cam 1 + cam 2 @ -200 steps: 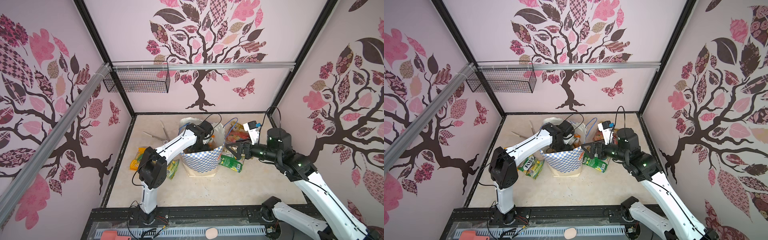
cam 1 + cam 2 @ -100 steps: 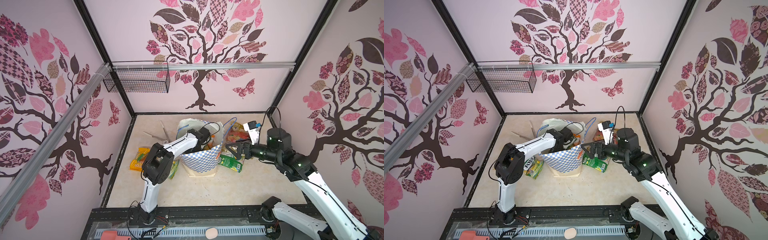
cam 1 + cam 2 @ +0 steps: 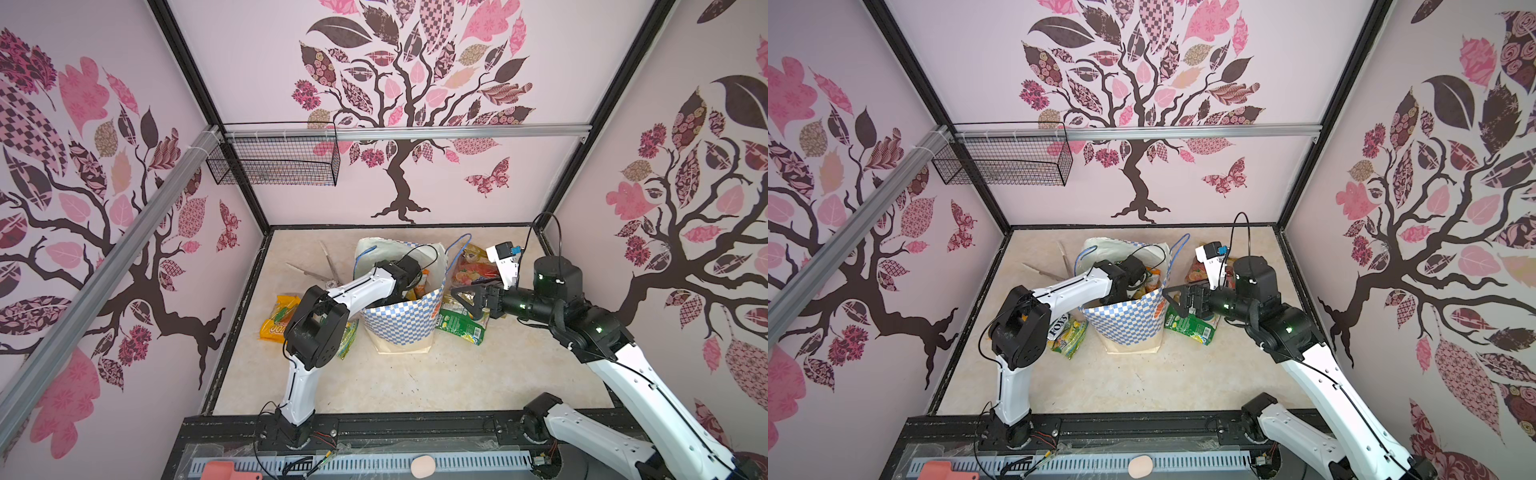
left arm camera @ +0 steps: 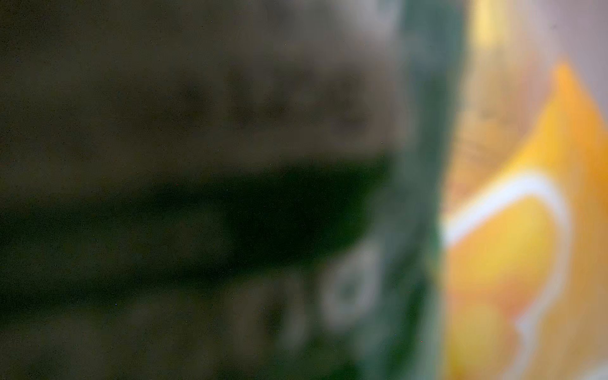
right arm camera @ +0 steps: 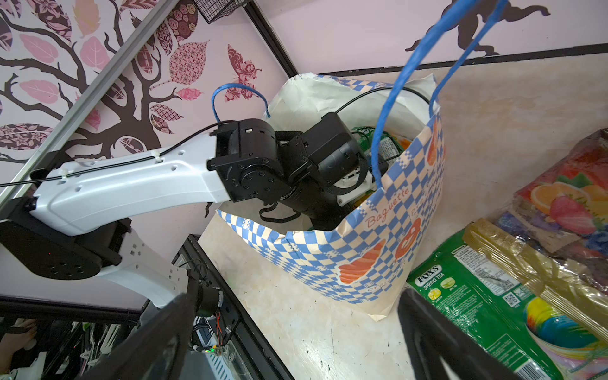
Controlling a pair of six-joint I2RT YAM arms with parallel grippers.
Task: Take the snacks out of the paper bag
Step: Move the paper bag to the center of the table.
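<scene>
Bag point(image 3: 401, 324) stands upright at table centre, mouth open, with snacks point(image 5: 390, 146) showing inside. My left arm point(image 3: 357, 286) enters the mouth from 9 o'clock. My left gripper is down inside the bag, slightly open and closing, fingers hidden, so I cannot tell whether it grips anything. The left wrist view is blurred, with a green packet point(image 4: 424, 197) and an orange one point(image 4: 510, 246) close against the lens. My right gripper point(image 3: 462, 300) hovers at the bag's 3 o'clock, just beside its wall, jaws spread wide, empty.

Outside the bag:
- Green FOX'S packet point(image 3: 461, 326) lies flat at 3 o'clock.
- Gold packet point(image 5: 526, 263) lies over it.
- Fruit-print packet point(image 3: 473, 266) lies at 2 o'clock.
- Yellow-orange packet point(image 3: 278, 318) lies at 9 o'clock.

Scissors point(image 3: 320, 270) lie at 11 o'clock.
</scene>
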